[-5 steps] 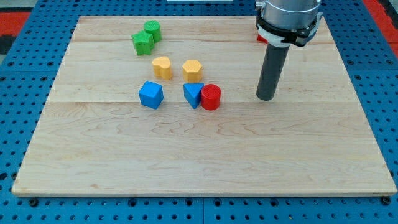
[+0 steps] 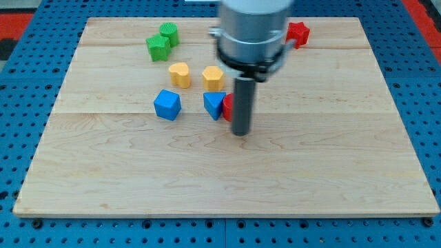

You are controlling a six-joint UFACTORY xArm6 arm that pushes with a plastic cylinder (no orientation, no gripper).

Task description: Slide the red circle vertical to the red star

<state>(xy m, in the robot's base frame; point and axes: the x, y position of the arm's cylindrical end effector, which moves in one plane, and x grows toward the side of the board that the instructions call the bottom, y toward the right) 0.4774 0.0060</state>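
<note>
The red circle (image 2: 227, 106) sits near the board's middle, touching the blue block (image 2: 214, 105) on its left; the rod hides most of it. The red star (image 2: 298, 33) lies at the view's top right on the board. My tip (image 2: 240, 132) rests on the wood just below and slightly right of the red circle, in front of it in this view. Whether the tip touches the circle cannot be told.
Two green blocks (image 2: 162, 41) lie at the top left. A yellow heart (image 2: 180, 74) and a yellow hexagon (image 2: 213, 78) sit above the blue blocks. A blue cube (image 2: 167, 105) lies left of centre. The wooden board (image 2: 227, 179) is bordered by a blue pegboard.
The rod has swept leftward and a little down, from well right of the red circle to right in front of it. The red star is now uncovered. No block has visibly moved.
</note>
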